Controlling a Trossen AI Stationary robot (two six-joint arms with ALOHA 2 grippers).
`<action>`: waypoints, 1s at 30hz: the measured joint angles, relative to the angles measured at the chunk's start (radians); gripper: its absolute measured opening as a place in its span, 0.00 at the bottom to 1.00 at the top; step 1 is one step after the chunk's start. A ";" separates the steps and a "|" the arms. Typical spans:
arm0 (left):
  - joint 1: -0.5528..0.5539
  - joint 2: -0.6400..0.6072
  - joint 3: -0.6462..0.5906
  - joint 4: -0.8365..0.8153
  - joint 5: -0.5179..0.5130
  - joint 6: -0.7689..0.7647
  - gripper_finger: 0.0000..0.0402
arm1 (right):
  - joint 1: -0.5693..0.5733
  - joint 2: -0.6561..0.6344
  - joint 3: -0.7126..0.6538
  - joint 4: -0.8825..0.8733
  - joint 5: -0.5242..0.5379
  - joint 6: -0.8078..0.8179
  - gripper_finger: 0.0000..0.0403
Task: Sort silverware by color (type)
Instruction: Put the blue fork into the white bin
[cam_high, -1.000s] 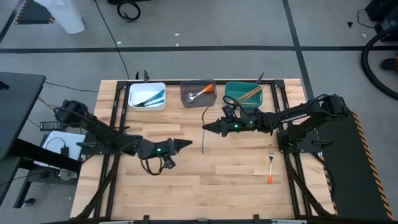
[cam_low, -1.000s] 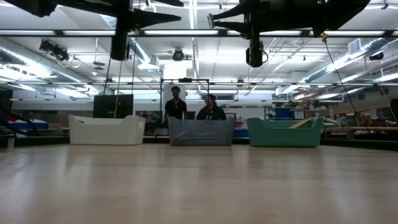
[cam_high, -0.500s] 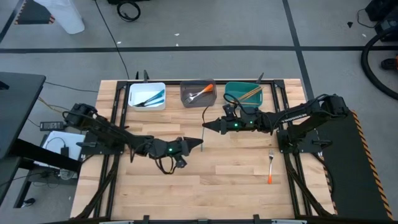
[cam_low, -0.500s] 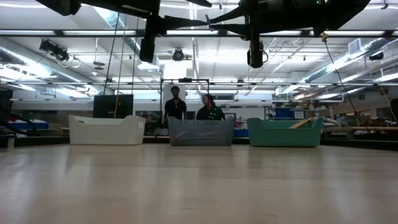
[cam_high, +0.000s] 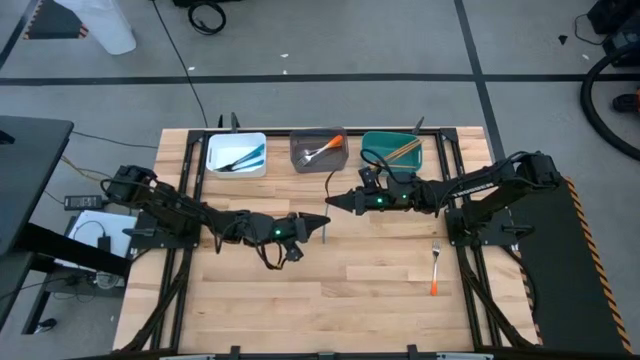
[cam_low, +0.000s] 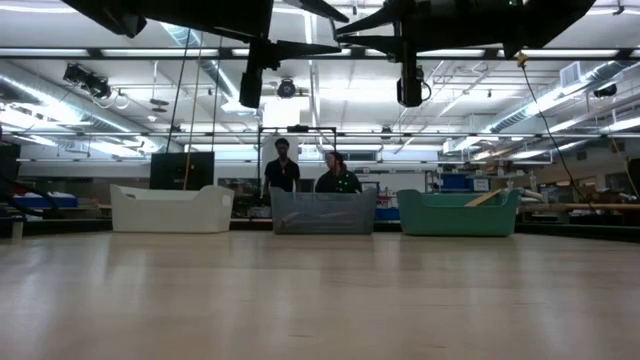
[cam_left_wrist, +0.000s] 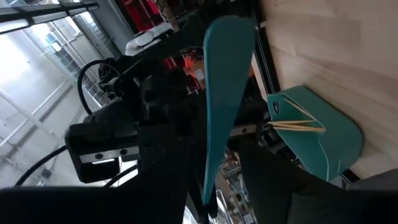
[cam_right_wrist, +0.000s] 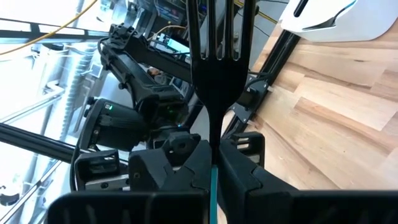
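Observation:
A blue-handled fork (cam_high: 327, 236) hangs in the air over the table's middle, lying level with its head (cam_right_wrist: 216, 68) toward the far edge. My right gripper (cam_high: 333, 203) is shut on it. My left gripper (cam_high: 322, 221) reaches in from the left and is open, its fingers on either side of the fork's blue handle (cam_left_wrist: 227, 81); I cannot tell whether they touch it. An orange-handled fork (cam_high: 435, 268) lies flat on the table near the right side. My right gripper pinches the fork between its two fingers (cam_right_wrist: 239, 171) where the neck meets the blue handle (cam_right_wrist: 212, 177). The fingers come level from the table's right and lie across the fork. The fork is lifted clear of the table, head toward the far edge.
Three bins stand along the far edge: a white bin (cam_high: 237, 155) with blue-handled pieces, a grey bin (cam_high: 318, 150) with orange-handled pieces, and a teal bin (cam_high: 392, 150) with gold pieces. Two people show beyond the table in the low view (cam_low: 310, 172).
My left gripper has moved toward the table's right and slightly toward the far edge, coming up to the handle of the fork held by my right gripper. The fork has stayed where it was.

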 joint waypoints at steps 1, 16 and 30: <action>0.002 0.000 0.000 0.000 0.008 0.000 0.35 | 0.000 0.000 0.000 0.002 0.000 0.000 0.05; 0.010 0.003 0.000 0.001 0.066 -0.007 0.14 | 0.000 0.000 0.000 0.017 0.000 0.003 0.05; 0.009 0.003 0.000 0.005 0.065 -0.034 0.05 | 0.000 0.000 0.000 0.014 -0.032 -0.003 0.07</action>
